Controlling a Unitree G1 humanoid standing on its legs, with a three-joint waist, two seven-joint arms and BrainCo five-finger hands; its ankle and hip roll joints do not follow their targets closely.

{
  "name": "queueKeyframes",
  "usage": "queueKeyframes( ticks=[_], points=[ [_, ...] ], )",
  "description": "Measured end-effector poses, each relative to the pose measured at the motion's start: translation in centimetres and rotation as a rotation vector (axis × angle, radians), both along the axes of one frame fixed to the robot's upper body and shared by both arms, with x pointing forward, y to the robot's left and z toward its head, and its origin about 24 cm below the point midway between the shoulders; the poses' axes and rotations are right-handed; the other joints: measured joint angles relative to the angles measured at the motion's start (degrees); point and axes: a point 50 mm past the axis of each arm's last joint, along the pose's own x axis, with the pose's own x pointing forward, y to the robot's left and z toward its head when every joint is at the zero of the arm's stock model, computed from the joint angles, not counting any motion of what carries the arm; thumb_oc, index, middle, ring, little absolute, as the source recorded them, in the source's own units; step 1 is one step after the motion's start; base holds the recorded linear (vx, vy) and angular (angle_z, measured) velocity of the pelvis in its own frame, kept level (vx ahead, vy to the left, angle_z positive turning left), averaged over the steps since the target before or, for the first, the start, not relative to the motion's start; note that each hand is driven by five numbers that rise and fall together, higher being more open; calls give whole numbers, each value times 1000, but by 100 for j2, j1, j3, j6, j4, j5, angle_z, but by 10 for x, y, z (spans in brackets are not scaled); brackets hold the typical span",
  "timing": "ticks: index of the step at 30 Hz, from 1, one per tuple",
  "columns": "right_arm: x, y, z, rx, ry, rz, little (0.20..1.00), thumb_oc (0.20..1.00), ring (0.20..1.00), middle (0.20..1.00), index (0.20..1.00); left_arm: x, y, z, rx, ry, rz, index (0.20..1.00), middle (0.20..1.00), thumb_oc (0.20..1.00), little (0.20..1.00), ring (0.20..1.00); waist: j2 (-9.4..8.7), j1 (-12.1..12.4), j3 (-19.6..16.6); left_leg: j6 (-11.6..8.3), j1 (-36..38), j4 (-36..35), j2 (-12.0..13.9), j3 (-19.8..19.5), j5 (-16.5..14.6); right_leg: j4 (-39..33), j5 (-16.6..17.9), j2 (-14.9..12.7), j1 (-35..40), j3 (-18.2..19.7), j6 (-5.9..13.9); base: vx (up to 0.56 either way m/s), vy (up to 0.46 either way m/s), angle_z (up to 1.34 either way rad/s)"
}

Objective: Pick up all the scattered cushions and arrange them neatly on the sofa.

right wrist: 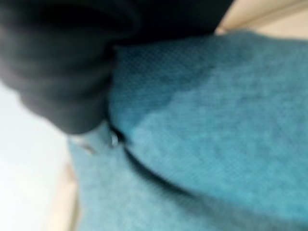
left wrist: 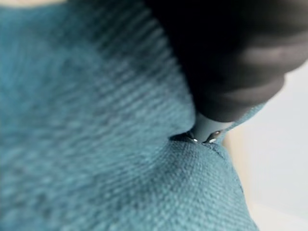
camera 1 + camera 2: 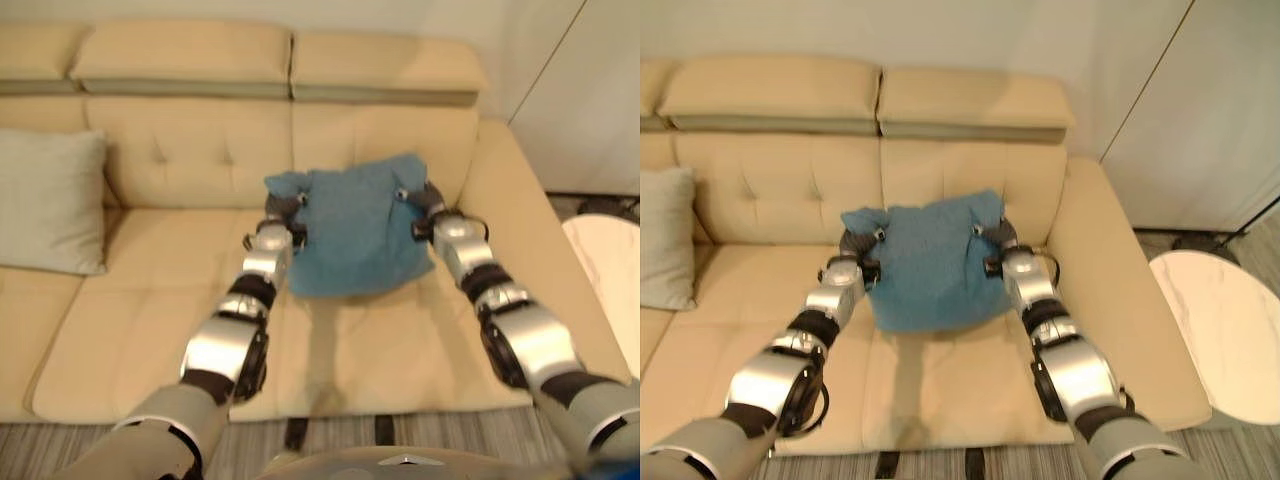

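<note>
We see a blue cushion (image 3: 352, 235) held up between our two hands, in front of the back of the sofa (image 3: 190, 150). The cushion stands almost upright, over the seat near the right end of the sofa. Its bottom edge hangs just over the seat, and we cannot tell if it touches.

Our left hand (image 3: 284, 212) is on the left side of the blue cushion, near its top corner. Our right hand (image 3: 424, 200) is on the right side, also near the top. Both hands press into the soft cloth from the sides, so the cushion looks a bit squashed in the middle.

In the left wrist view the blue cloth (image 2: 96, 120) is very close. The dark cover of the hand sits by it, and a silver finger (image 2: 204, 132) digs into a fold of the cloth. The rest of the fingers are hidden, but this hand is gripping the cushion.

In the right wrist view it is much the same. The blue cloth (image 1: 216, 120) bulges next to the dark cover, and a small silver part pokes in at the fold. Those fingers are gripping the cushion too.

A pale grey cushion (image 3: 50, 200) leans on the sofa back at the left end, well apart from the blue one. A round white table (image 3: 1220, 335) stands on the floor to the right of the sofa.
</note>
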Motion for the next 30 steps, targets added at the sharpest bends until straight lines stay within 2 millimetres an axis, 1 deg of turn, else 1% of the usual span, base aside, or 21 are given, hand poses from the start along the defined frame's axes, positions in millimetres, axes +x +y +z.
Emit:
queueKeyframes(
  ticks=[2,3,5,6,9,12,14,15,16,18,19,20,21,22,23,24,25,27,28,29,30],
  points=[
    [4,-9,11,1,-12,-32,200,200,200,200,200,6,-1,17,31,-26,-9,200,200,200,200,200,8,5,6,-1,-216,-36,-6,16,26,0,3,-14,-229,-3,5,-37,5,6],
    [6,-11,18,-2,-32,-36,200,200,200,200,200,9,-6,28,76,-50,-32,200,200,200,200,200,42,12,65,0,-349,-25,-23,5,27,-2,-1,-25,-345,-30,17,5,-4,5],
    [11,-17,38,-25,-69,-54,200,200,200,200,200,15,-11,50,123,-97,-49,200,200,200,200,200,89,32,58,-18,-650,-41,-68,7,10,-2,-4,-55,-654,-72,25,7,-4,2],
    [13,-16,58,-17,-109,-61,200,200,200,200,200,19,-9,74,140,-140,-37,200,200,200,200,200,99,21,56,-15,-962,-39,-103,6,49,-1,42,-75,-963,-73,83,0,0,0],
    [15,-22,84,8,-184,-75,200,200,200,200,200,22,-16,101,121,-215,-45,200,200,200,200,200,111,25,48,2,-1339,-38,-166,18,136,0,98,-165,-1335,-72,107,29,20,5],
    [15,-28,102,-6,-250,-85,200,200,200,200,200,23,-23,116,121,-262,-61,200,200,200,200,200,123,36,41,-14,-1519,-37,-265,39,172,0,74,-275,-1508,-84,139,39,26,8],
    [14,-33,111,-6,-287,-103,200,200,200,200,200,23,-23,125,122,-282,-61,200,200,200,200,200,124,27,41,-155,-1618,-37,-333,43,268,0,73,-349,-1574,-129,141,53,5,13],
    [14,-38,116,-7,-312,-128,200,200,200,200,200,23,-27,130,115,-295,-70,200,200,200,200,200,125,70,42,-218,-1658,-37,-385,46,312,0,71,-409,-1605,-137,144,59,6,14],
    [14,-37,117,-13,-318,-131,200,200,200,200,200,23,-27,130,105,-294,-70,200,200,200,200,200,125,83,42,-221,-1654,-37,-395,46,314,0,71,-440,-1601,-142,144,46,28,10],
    [13,-40,123,-25,-343,-159,200,200,200,200,200,23,-29,132,68,-297,-68,200,200,200,200,200,128,106,42,-317,-1663,-36,-440,52,377,1,72,-494,-1600,-145,144,41,26,8],
    [13,-39,127,-22,-359,-172,1000,1000,1000,1000,1000,23,-29,133,56,-299,-67,200,200,200,200,200,130,133,41,-363,-1661,-36,-467,57,407,1,73,-525,-1599,-142,143,30,10,7],
    [13,-39,128,-19,-363,-184,1000,1000,1000,1000,1000,23,-28,134,49,-295,-62,200,200,200,200,200,130,148,42,-396,-1662,-30,-483,61,428,1,73,-547,-1599,-139,144,30,14,14],
    [13,-36,127,-18,-353,-184,1000,1000,1000,1000,1000,23,-25,132,14,-271,-44,1000,1000,1000,1000,1000,129,144,42,-451,-1829,313,-604,72,383,3,95,-622,-1578,-136,134,14,18,35],
    [13,-39,129,-16,-351,-199,1000,1000,1000,1000,1000,23,-25,132,-9,-269,-45,1000,1000,1000,1000,1000,125,103,48,-561,-2284,1086,-822,142,275,7,143,-783,-1584,-136,143,13,18,53],
    [13,-43,131,-11,-345,-215,1000,1000,1000,1000,1000,24,-26,131,-16,-259,-46,1000,1000,1000,1000,1000,120,48,37,-414,-2561,1227,-968,212,128,10,168,-873,-1604,-108,173,-2,9,38],
    [13,-44,131,3,-342,-222,1000,1000,1000,1000,1000,24,-23,128,-26,-234,-32,1000,1000,1000,1000,1000,157,95,14,-294,-2479,668,-916,202,215,9,189,-836,-1596,-120,210,-21,6,-34],
    [14,-34,130,8,-337,-195,1000,1000,1000,1000,1000,24,-8,125,-37,-183,23,1000,1000,1000,1000,1000,300,230,-34,62,-2059,-51,-597,173,1178,128,-5,-612,-1546,-40,419,-14,10,-57],
    [14,-32,134,16,-340,-193,1000,1000,1000,1000,1000,24,-3,129,-74,-168,41,1000,1000,1000,1000,1000,400,195,17,91,-2044,-43,-588,154,1176,886,-431,-625,-2013,94,673,-13,9,-26],
    [14,-34,133,26,-333,-202,1000,1000,1000,1000,1000,24,-5,128,-81,-155,36,1000,1000,1000,1000,1000,403,154,18,90,-2021,-43,-673,204,1177,592,-390,-659,-1979,142,599,-10,3,30],
    [13,-40,135,25,-336,-216,1000,1000,1000,1000,1000,24,-9,131,-83,-150,16,1000,1000,1000,1000,1000,392,97,16,88,-1996,-44,-811,211,1176,-54,-45,-728,-1823,210,559,2,5,55],
    [13,-43,136,23,-337,-224,1000,1000,1000,1000,1000,24,-10,132,-82,-147,5,1000,1000,1000,1000,1000,392,80,21,73,-1991,-46,-903,237,1160,-20,170,-775,-1838,122,457,-3,-1,40]
  ],
)
